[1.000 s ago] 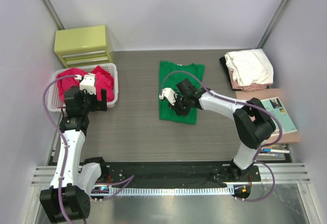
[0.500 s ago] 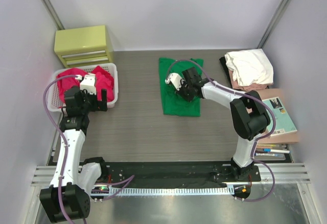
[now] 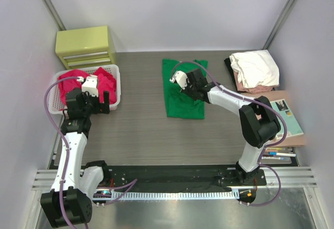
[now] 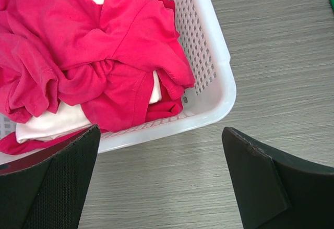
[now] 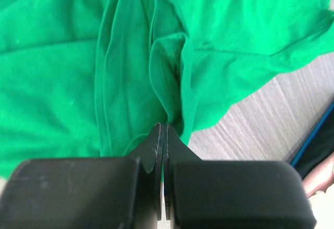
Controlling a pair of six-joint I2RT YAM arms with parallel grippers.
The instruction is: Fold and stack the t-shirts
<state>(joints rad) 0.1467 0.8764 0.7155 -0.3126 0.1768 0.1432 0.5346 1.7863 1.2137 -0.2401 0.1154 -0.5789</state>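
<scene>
A bright green t-shirt [image 3: 183, 105] [image 5: 57, 77] lies partly folded at the middle of the table. My right gripper [image 3: 187, 85] [image 5: 163, 127] is over its upper half, shut on a gathered ridge of the green cloth that runs up to the fingertips. Red t-shirts [image 3: 73, 85] [image 4: 104, 46] lie crumpled in the white basket [image 3: 117, 85] [image 4: 219, 57] with a white one [image 4: 52, 124] under them. My left gripper [image 3: 104, 104] [image 4: 160, 135] hangs open just in front of the basket's near right corner, holding nothing. Folded white [image 3: 254, 67], pale pink [image 3: 255, 89] and black [image 3: 229, 64] t-shirts are stacked at the back right.
A yellow-green drawer box [image 3: 86, 45] stands at the back left behind the basket. A teal-covered book [image 3: 284, 115] lies on a brown board at the right edge, with pens near it.
My right gripper has moved toward the back of the table with the green cloth, and the shirt's near edge has been drawn up, so it lies shorter. The left arm has not moved.
</scene>
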